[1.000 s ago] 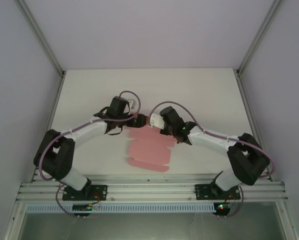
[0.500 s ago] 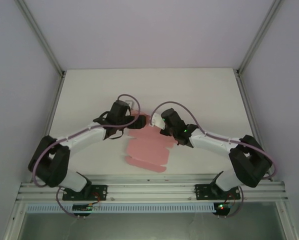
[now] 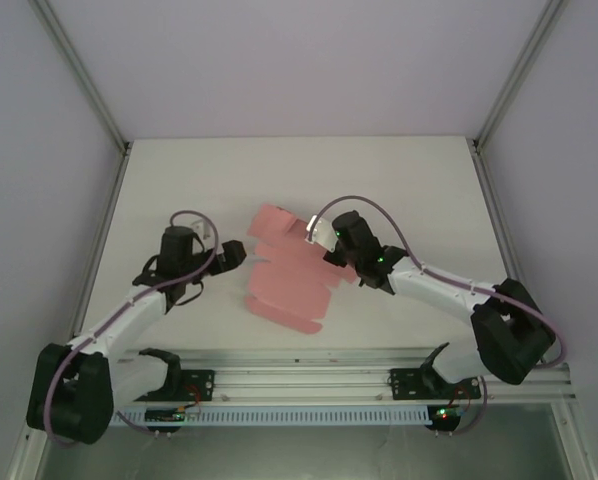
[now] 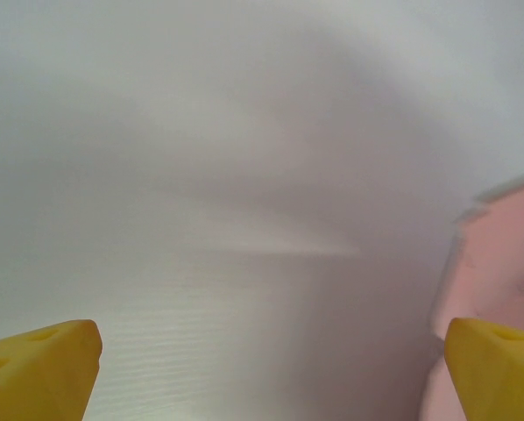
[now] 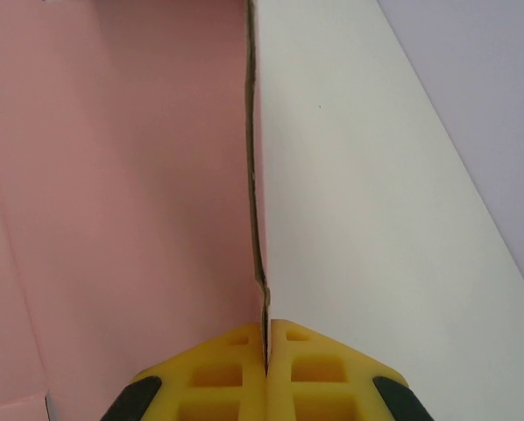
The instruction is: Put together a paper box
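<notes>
The pink thin-card cut-out with creases and flaps (image 3: 289,282) is lying mostly unfolded near the middle of the white table (image 3: 419,180), sitting a bit skewed and not looking like a box yet, with the right gripper (image 5: 266,331) pinching its far edge.

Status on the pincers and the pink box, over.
Left pincer open, beside the paper box, left side. Right pincer shut on the card's edge. Nothing blocking.
</notes>
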Controlling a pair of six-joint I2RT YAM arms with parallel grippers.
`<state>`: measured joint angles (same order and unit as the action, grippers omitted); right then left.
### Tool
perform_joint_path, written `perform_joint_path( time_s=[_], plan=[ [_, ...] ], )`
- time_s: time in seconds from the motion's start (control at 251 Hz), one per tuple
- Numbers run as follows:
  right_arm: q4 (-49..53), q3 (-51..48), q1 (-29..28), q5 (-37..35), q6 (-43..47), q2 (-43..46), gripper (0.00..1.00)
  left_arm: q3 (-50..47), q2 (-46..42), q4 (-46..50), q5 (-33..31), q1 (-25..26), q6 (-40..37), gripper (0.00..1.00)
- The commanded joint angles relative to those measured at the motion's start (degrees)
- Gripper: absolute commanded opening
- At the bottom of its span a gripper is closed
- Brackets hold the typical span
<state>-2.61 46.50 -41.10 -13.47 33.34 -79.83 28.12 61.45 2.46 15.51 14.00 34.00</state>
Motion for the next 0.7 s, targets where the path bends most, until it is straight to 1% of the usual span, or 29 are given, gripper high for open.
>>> perform_joint_path(
  time_s=[0.0,0.096,0.235,0.331,0.447,0.619,0.698],
  plan=[
    [-0.11,-0.8,0.32,1.92,-2.03,1.54,0.0,-1.8,0.89,-2.58,3.82,-3.28,3.48,1.0],
    [0.24,-0.63,0.33,2.63,-2.64,1.61,0.0,-1.84,3.86,-5.11,5.88,-3.63,2.68,1.0],
    [0.2,-0.47,0.33,2.99,-3.89,1.77,0.0,-2.0,8.24,-12.85,14.08,-3.3,1.17,1.0],
    [0.37,-0.36,0.37,3.0,-4.23,1.76,0.0,-1.78,10.0,-16.63,17.54,-2.21,-0.12,1.0],
    [0.17,-0.25,0.33,3.18,-4.6,1.96,0.0,-0.08,11.7,-16.17,17.09,-0.09,-2.19,1.0],
    [0.5,0.17,0.34,4.17,-4.85,2.23,0.0,0.83,13.34,-18.59,19.61,2.89,-4.69,1.0],
    [0.17,0.1,0.24,3.84,-5.13,2.22,0.0,1.24,14.03,-19.33,19.29,3.87,-5.14,1.0]
  ],
)
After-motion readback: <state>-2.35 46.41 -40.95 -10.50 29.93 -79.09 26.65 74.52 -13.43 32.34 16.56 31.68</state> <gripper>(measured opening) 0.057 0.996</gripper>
